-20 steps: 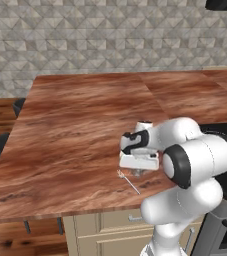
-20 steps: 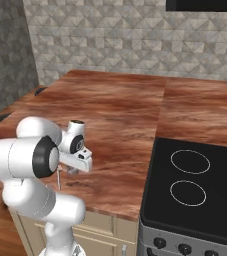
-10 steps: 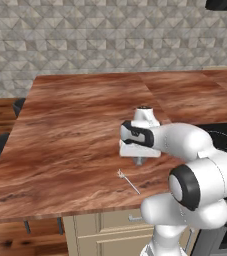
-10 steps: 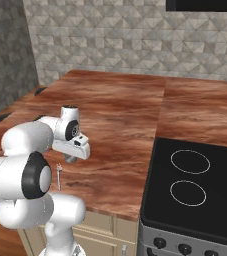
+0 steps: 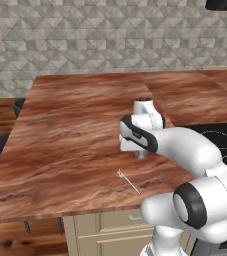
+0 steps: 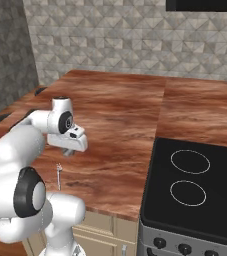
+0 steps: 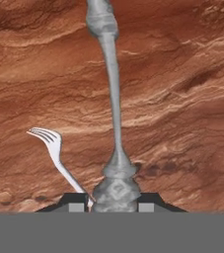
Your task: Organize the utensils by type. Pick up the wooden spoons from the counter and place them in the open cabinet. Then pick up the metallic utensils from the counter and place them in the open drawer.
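My gripper [image 7: 114,205] is shut on the handle end of a silver metal spoon [image 7: 112,89], whose bowl points away from the hand over the counter [image 5: 75,115]. The gripper [image 5: 141,152] hangs well above the reddish-brown counter, near its front edge. A silver fork [image 7: 54,148] lies flat on the wood beside the spoon's handle. That fork [image 5: 128,181] sits a little in front of the hand, close to the counter's edge [image 6: 59,177]. The wooden spoons, the open cabinet and the open drawer are out of view.
A black stovetop [image 6: 195,175] with ring burners adjoins the counter on the right. A grey tiled wall [image 5: 110,40] backs the counter. Cream cabinet fronts [image 5: 105,230] stand below the front edge. Wooden floor lies to the left.
The arm has unfolded and its elbow has swung out to the side. The hand has risen off the counter, with the spoon in its grip. The fork has not moved.
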Tool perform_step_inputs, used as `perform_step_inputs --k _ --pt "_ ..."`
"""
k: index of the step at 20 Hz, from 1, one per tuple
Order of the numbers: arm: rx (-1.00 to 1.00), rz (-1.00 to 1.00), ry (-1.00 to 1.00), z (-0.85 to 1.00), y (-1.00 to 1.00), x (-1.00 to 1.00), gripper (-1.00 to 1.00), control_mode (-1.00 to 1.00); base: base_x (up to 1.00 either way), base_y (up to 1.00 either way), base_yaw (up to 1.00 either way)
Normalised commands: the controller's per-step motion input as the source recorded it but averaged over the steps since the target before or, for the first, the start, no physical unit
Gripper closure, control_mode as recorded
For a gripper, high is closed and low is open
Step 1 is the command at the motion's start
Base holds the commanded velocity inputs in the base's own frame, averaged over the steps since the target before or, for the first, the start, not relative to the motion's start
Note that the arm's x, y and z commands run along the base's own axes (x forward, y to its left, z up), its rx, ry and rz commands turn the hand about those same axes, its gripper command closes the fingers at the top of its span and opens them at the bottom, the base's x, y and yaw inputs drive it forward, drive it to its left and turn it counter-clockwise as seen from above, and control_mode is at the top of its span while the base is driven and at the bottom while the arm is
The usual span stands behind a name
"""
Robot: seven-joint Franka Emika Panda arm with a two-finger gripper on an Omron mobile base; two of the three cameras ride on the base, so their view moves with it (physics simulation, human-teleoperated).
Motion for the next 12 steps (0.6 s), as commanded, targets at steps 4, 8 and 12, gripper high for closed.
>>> perform_step_inputs --k 4,8,12 --pt "-0.02 0.03 0.03 0.16 0.0 -0.05 1.0 -1.0 0.0 0.0 0.0" --pt "0.0 0.0 0.0 0.0 0.0 0.0 1.0 -1.0 0.0 0.0 0.0" --pt "0.0 0.0 -0.02 0.0 0.0 -0.07 1.0 1.0 -0.11 0.0 0.0"
